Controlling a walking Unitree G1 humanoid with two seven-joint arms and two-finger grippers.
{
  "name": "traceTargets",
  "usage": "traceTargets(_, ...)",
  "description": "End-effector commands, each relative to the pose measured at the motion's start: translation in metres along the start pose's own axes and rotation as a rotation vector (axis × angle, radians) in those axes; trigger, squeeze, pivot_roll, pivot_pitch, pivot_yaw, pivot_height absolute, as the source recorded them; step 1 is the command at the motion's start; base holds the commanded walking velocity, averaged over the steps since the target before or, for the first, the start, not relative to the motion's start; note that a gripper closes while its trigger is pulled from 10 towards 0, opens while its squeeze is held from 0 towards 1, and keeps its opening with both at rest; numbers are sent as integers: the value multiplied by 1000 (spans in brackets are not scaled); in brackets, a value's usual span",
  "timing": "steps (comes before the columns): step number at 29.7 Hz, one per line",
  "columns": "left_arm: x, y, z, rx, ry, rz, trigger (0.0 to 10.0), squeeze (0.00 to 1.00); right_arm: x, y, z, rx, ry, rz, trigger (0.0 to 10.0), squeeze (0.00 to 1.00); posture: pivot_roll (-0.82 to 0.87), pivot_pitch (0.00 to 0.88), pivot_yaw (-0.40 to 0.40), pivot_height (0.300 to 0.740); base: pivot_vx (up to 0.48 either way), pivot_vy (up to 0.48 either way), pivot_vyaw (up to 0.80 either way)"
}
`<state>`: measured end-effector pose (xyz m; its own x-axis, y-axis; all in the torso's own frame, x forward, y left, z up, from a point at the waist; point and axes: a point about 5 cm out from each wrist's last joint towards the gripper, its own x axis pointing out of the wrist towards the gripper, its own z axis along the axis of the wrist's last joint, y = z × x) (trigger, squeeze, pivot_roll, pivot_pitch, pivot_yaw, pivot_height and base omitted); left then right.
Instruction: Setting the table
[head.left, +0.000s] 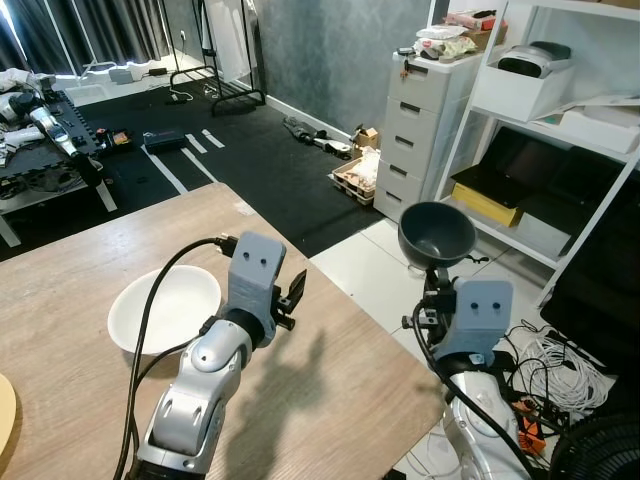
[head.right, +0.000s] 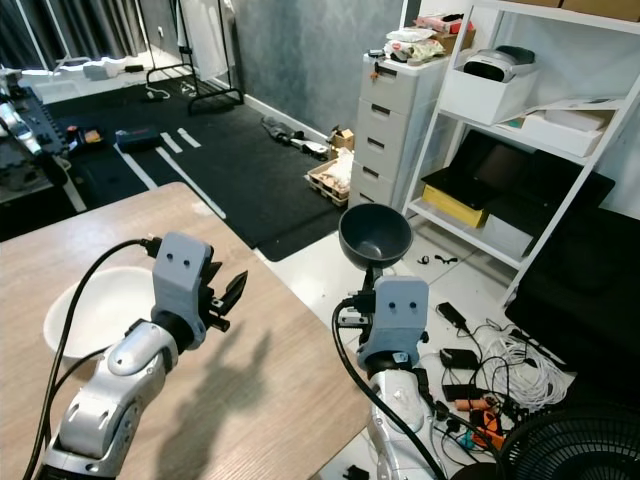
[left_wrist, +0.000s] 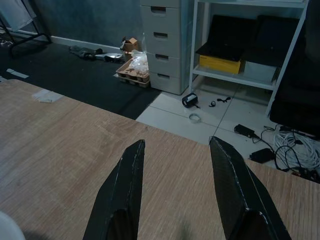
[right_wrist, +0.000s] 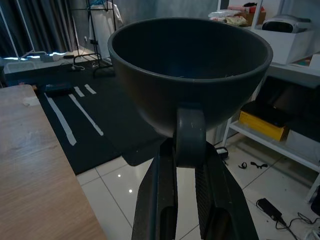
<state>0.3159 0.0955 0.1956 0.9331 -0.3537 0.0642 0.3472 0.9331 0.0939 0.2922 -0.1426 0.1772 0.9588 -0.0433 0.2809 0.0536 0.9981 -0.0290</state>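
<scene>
White bowl (head.left: 165, 308): on wooden bench (head.left: 330, 380), beside left arm. Left tool (left_wrist: 177, 192): fingers wide apart, nothing between them, above bench. Right tool (right_wrist: 186, 150): off the bench edge, over tiled floor (head.left: 365, 270), clamped on handle of dark grey bowl (head.left: 436, 233), held upright.

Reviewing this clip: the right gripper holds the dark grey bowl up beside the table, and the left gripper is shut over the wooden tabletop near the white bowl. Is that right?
Not quite. The left gripper is open, not shut: the left wrist view shows its two black fingers spread apart over the wooden tabletop. The rest holds: the right gripper grips the dark grey bowl beside the table, and the white bowl sits near the left arm.
</scene>
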Motion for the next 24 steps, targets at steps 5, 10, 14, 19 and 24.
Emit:
traceTargets(5, 1, 3, -6, 20, 20, 12, 10000, 0, 1, -1, -2, -5, -6, -6, 10000, 0, 35, 32, 114, 740, 0, 0, 0)
traceTargets(10, 4, 5, -5, 25, 16, 20, 10000, 0, 3, -3, -1, -12, -12, -11, 10000, 0, 30, 33, 116, 740, 0, 0, 0)
traceTargets(14, 5, 6, -5, 27, 13, 23, 10000, 0, 3, -4, -1, -14, -13, -11, 10000, 0, 30, 31, 118, 740, 0, 0, 0)
traceTargets(19, 5, 8, -6, 30, 14, 25, 10000, 0, 2, -4, -2, -15, -13, -15, 10000, 0, 30, 32, 123, 740, 0, 0, 0)
traceTargets(24, 6, 9, -7, 33, 19, 19, 10000, 0, 2, -5, -2, -16, -12, -24, 10000, 0, 20, 37, 130, 740, 0, 0, 0)
